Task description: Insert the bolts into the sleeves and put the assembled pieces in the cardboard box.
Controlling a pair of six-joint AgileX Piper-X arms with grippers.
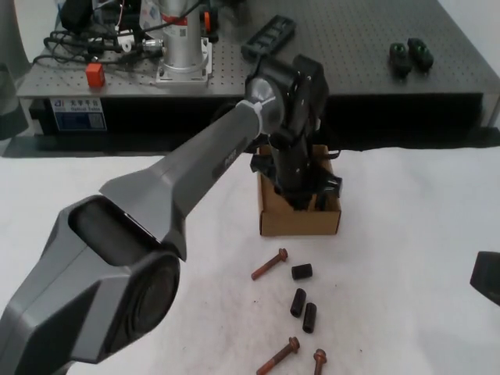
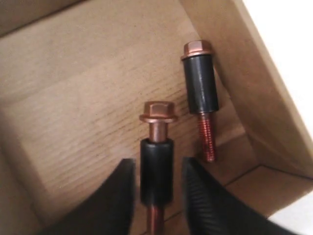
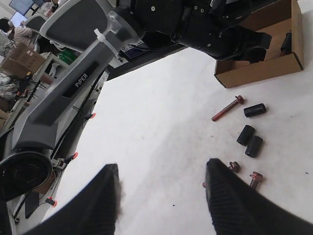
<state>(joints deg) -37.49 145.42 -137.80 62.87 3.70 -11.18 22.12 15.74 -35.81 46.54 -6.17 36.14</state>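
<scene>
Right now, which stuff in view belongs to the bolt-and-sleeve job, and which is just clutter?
Job: cardboard box, two assembled pieces inside it, three loose bolts, three loose sleeves, left claw inside the box.

Lying about: orange block, black tray, cables, metal post, all on the rear bench.

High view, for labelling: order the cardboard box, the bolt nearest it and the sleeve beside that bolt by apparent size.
1. cardboard box
2. bolt
3. sleeve
All lie close together, so nearness hardly matters.
</scene>
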